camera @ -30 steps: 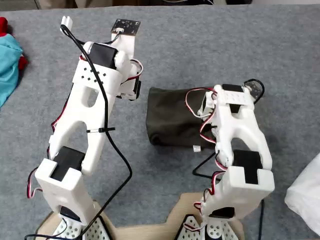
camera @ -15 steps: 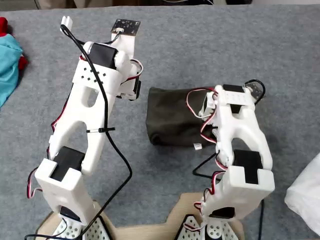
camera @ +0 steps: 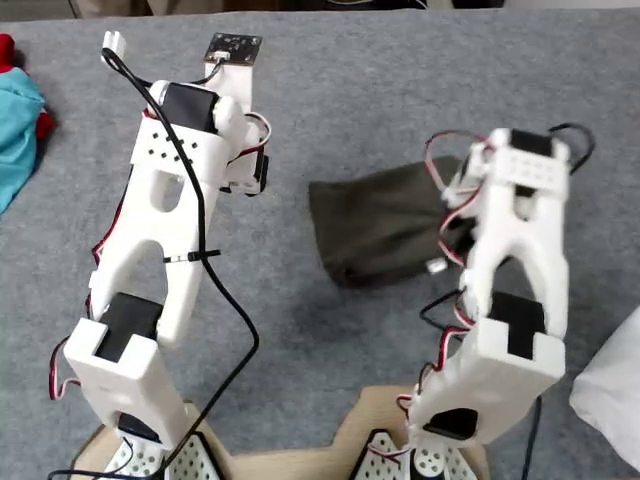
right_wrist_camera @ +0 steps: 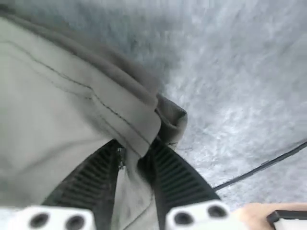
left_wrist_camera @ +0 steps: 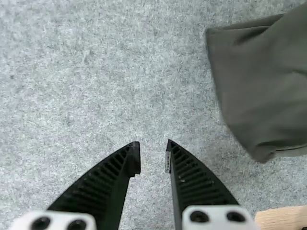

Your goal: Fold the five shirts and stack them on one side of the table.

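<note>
White garment (camera: 612, 385): nearest, well right of the olive shirt (camera: 380, 225).
Right gripper (right_wrist_camera: 136, 154): fingers pinched tight on the olive shirt's hem; it had swung rightward.
Olive shirt: folded on the grey table (camera: 400, 80), dragged right and turned.
Left gripper (left_wrist_camera: 152, 155): just left of the olive shirt, fingers slightly parted, empty; drawn back a little.
Teal garment (camera: 15, 125): far left of the olive shirt.
Meaning: folding looked finished; the shirt was probably heading for the stack.

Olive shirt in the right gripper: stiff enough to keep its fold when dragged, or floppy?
Probably floppy: the olive shirt bunches in soft creases where the right gripper pinches its edge. The fuzzy grey table may grip the cloth, so the fold could loosen if dragged rather than lifted.
</note>
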Controlling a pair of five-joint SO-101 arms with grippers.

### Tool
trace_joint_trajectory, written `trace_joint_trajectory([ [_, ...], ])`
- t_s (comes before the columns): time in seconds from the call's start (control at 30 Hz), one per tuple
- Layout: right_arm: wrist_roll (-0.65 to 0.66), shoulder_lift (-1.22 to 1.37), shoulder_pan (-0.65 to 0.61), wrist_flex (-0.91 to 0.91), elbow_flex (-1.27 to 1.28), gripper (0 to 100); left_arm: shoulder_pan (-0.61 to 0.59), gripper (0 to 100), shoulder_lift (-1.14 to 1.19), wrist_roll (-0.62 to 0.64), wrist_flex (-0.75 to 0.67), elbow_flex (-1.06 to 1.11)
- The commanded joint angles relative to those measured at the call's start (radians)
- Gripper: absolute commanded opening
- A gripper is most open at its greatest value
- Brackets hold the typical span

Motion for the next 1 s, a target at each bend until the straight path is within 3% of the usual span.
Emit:
trace_joint_trajectory([
  [0.0, 0.046, 0.004, 0.076, 0.109, -0.199, 0.5, -0.008, 10, -0.058, -0.009, -0.003, -0.003],
  [0.23, 0.175, 0.007, 0.259, 0.232, -0.387, 0.5, -0.008, 10, -0.058, -0.009, -0.003, -0.005],
  [0.6, 0.450, 0.001, 0.734, 0.269, -0.464, 0.5, -0.002, 10, -0.058, -0.009, -0.005, -0.008],
  [0.97, 0.549, 0.007, 0.958, 0.267, -0.674, 0.5, 0.003, 10, -0.058, -0.008, -0.006, -0.008],
])
